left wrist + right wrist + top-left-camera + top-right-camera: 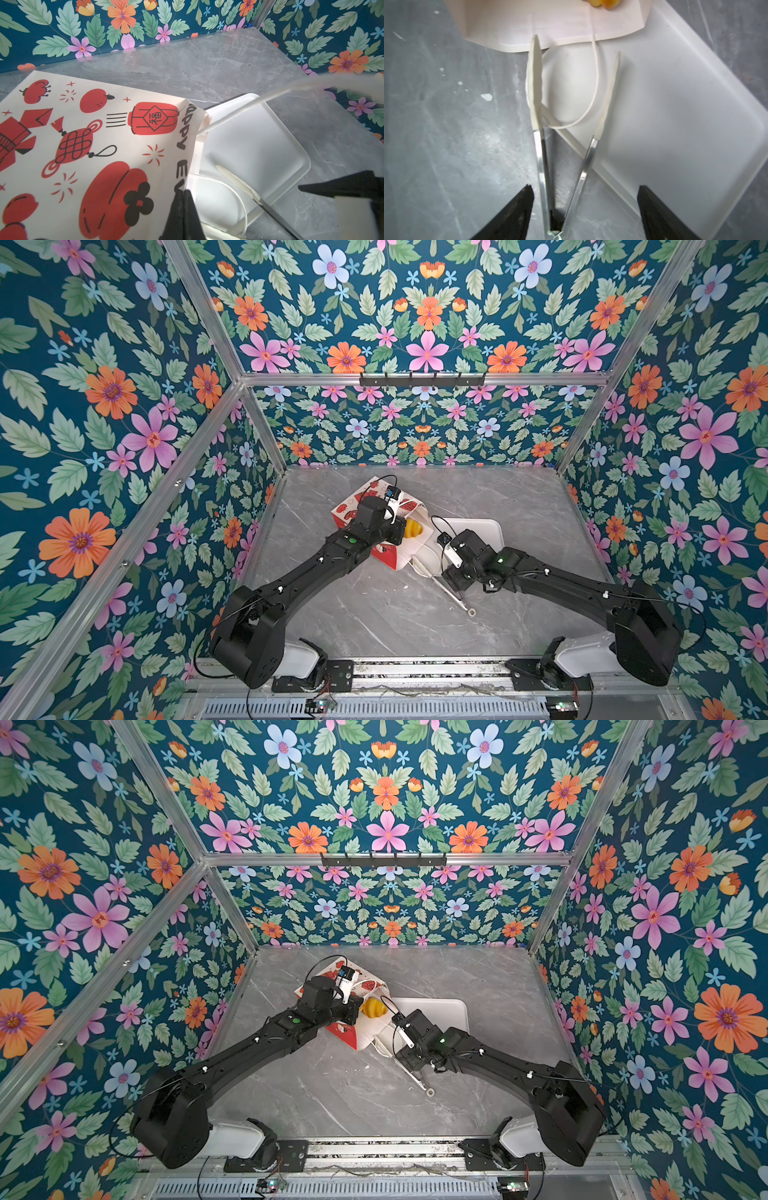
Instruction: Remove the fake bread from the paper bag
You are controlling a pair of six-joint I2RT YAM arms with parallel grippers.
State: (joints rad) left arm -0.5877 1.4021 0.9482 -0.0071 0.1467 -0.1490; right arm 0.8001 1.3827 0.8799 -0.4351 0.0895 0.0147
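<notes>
The paper bag point(360, 498) point(365, 982) point(83, 135) lies on its side, red drawings up, its mouth toward the white tray. A golden-yellow piece of fake bread point(413, 529) point(372, 1007) point(604, 2) shows inside the mouth. My left gripper point(184, 193) stands open at the upper rim of the paper bag, pinching nothing. My right gripper point(585, 187) point(451, 585) stands open just in front of the mouth, jaws wide apart on either side of metal tongs point(544, 166) point(455, 595) that lie on the table, touching neither arm.
A flat white tray point(486, 526) point(449, 1006) point(270, 135) point(685, 104) lies right of the bag. The tongs' white tips rest on its near corner. A white cord handle point(596, 83) loops between the tips. Floral walls enclose the grey marble table point(374, 614).
</notes>
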